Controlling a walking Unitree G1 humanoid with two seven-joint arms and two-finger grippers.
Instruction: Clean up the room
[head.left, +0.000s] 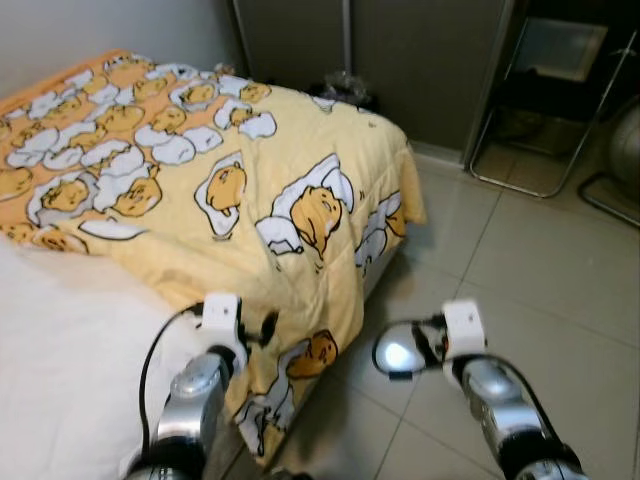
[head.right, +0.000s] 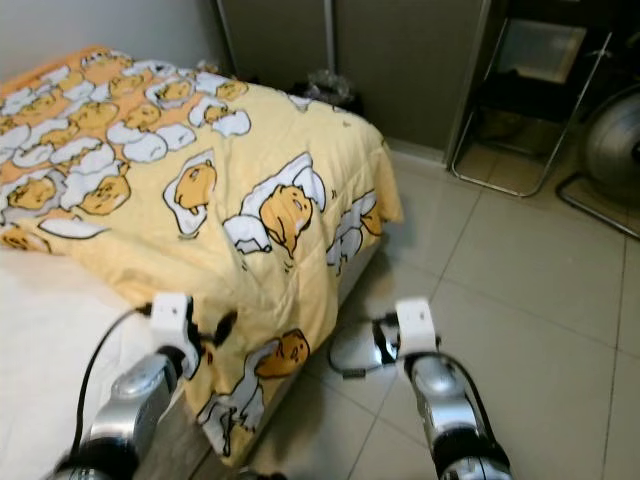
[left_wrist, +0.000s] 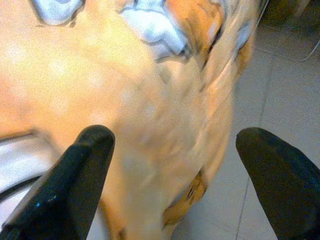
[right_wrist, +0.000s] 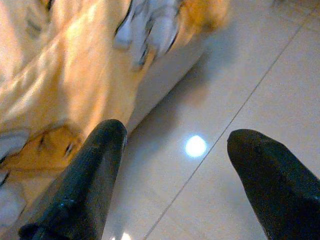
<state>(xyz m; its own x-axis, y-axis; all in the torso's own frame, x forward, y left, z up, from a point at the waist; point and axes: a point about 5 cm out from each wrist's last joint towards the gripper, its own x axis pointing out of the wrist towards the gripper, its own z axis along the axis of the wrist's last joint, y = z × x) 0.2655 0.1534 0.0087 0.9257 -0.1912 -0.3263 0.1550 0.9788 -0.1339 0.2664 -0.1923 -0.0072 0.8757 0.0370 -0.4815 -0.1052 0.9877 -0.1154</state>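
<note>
Bedroom, tiled floor (head.left: 560, 270); quilt (head.left: 230, 170) crooked on bed (head.left: 60, 350).
Both grippers spread wide, empty. Left gripper (left_wrist: 170, 165) hovers over quilt's hanging edge; right gripper (right_wrist: 175, 165) beside it, above floor. Quilt's long axis runs diagonally away from grippers, corner drooping floorward. Judged barely begun: quilt unstraightened, sheet exposed.

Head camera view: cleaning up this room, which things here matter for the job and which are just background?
Job:
yellow blanket, hanging off the bed corner
white mattress, partly uncovered
left gripper, open, at the blanket
right gripper, open, over the floor

Background:
folding chair
fan
tiled floor
</note>
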